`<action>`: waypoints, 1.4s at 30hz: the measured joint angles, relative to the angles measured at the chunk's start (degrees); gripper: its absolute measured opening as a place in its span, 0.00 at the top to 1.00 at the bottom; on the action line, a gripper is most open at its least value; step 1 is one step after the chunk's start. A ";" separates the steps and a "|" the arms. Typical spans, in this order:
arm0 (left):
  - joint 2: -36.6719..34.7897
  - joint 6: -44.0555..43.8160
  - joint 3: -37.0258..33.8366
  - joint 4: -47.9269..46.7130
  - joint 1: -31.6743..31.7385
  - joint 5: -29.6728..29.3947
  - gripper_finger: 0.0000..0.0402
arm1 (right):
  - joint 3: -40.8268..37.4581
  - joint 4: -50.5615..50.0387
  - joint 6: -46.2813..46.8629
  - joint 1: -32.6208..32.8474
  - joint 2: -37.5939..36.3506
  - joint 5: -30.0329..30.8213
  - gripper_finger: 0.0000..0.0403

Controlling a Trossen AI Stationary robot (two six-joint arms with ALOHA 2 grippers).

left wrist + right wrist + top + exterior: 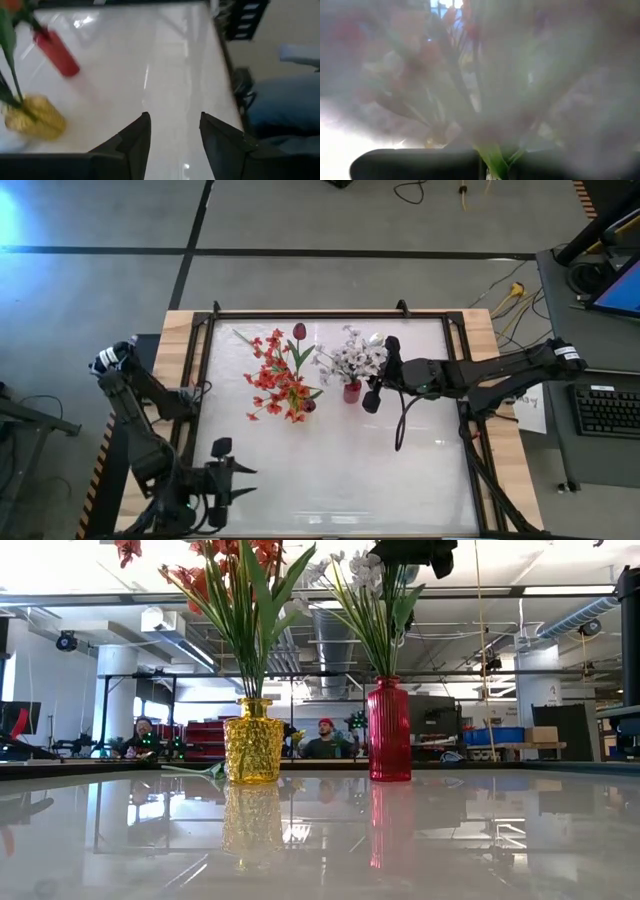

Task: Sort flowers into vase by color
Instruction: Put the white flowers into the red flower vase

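Observation:
A gold vase [252,752] holds red-orange flowers [278,380] and a dark red tulip [299,331]. To its right, a red vase [389,730] holds white flowers [352,360]. My right gripper [378,372] reaches in from the table's right, high among the white blossoms above the red vase, and is shut on a green stem. My left gripper [240,475] hovers open over the table's near left corner with nothing between its fingers [142,137]. One loose green stem [240,337] lies flat on the table at the far left. My right gripper pinches one green stem [493,159] of the white flowers between its two fingers, high up just under the blossoms. The fingers come nearly level from the table's right and lie across the stem. The stem runs down toward the red vase; blossoms hide the rest.
A black frame [190,390] and wooden edges [480,330] border the glossy white tabletop. There is free room across the near half [350,470]. A keyboard [608,410] sits beyond the right edge. Two people [325,740] sit in the room behind the table.

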 joint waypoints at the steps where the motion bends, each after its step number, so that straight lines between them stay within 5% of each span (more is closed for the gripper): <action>1: 0.73 -1.66 -0.57 -0.20 0.03 0.02 0.62 | 0.00 0.01 0.01 0.01 0.00 0.01 0.96; 15: 11.63 -8.07 -1.12 1.76 -0.02 -14.75 0.61 | -0.02 -0.04 0.42 0.01 0.00 -0.03 0.96; 42: 24.08 -12.15 -0.83 14.87 4.38 -34.55 0.39 | -0.04 -0.57 1.58 0.01 0.00 0.00 0.96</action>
